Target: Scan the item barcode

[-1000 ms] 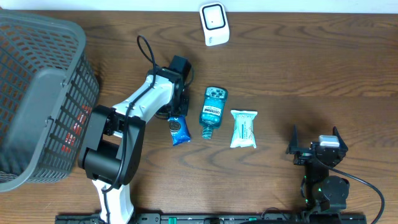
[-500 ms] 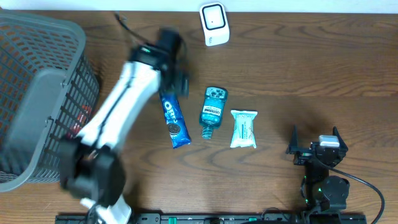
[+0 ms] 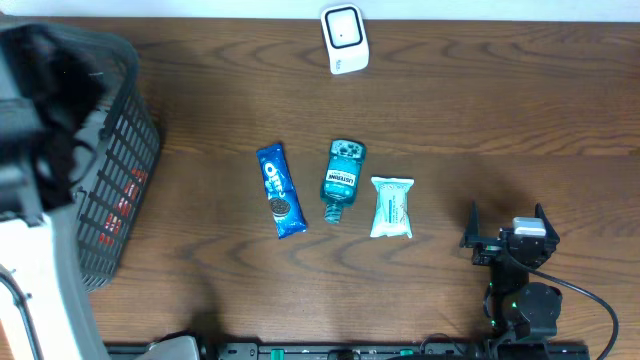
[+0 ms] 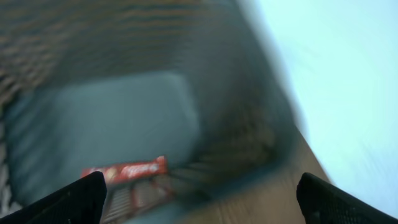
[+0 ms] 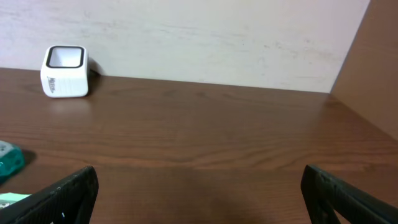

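Observation:
Three items lie in a row mid-table: a blue Oreo pack (image 3: 281,190), a teal mouthwash bottle (image 3: 342,178) and a white wipes pack (image 3: 391,207). No barcode shows on any of them. The white scanner (image 3: 344,38) stands at the table's far edge, and it shows as a scanner (image 5: 64,71) in the right wrist view too. My left gripper (image 4: 201,200) is open and empty, pointing into the grey basket (image 3: 120,140) through heavy blur. Its arm (image 3: 35,270) is a blur at the far left. My right gripper (image 3: 506,224) rests open near the front right, holding nothing.
A red packet (image 4: 124,170) lies inside the basket. In the right wrist view, the edge of the mouthwash bottle (image 5: 9,157) shows at far left. A pale wall (image 5: 205,37) runs behind the table.
The left gripper opened and moved away from the Oreo pack, which lies flat left of the bottle. The left arm swung away left over the basket. The right arm stayed still.

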You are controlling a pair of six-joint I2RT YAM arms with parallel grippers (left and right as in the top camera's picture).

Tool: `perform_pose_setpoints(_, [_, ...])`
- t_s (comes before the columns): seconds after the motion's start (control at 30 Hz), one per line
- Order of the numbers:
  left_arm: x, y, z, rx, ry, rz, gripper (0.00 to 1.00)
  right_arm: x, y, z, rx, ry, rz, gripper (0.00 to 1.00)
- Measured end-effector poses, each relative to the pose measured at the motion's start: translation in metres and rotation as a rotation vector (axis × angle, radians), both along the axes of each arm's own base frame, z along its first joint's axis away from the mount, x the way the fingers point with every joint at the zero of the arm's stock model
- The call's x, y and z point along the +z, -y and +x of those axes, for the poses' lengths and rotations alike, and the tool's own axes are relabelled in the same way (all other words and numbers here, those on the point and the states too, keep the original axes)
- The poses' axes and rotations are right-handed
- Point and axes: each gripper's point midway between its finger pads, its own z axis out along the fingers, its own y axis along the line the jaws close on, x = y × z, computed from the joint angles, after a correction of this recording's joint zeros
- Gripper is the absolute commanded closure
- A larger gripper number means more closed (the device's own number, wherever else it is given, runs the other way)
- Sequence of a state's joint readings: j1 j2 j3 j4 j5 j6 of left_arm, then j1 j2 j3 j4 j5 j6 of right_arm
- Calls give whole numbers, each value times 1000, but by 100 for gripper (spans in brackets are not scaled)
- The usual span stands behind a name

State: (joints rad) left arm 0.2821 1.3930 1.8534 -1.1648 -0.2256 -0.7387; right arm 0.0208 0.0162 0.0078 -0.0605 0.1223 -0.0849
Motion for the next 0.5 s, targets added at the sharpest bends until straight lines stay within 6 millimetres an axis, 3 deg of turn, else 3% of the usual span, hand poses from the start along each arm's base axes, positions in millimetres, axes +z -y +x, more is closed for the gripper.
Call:
perform_pose_setpoints(0.1, [-34, -36, -12, 263, -17, -166, 2, 0, 0, 0, 0, 0, 0, 1])
perform_pose_setpoints(0.2, [-68, -53, -16, 461, -39, -328, 2, 0, 0, 0, 0, 0, 0, 1])
perform_pose_setpoints(0.37, [-127, -51, -19, 752, -124, -598, 2, 0, 0, 0, 0, 0, 0, 1])
perform_pose_setpoints(0.5, [-168, -37, 2, 975, -143, -854, 2, 0, 0, 0, 0, 0, 0, 1])
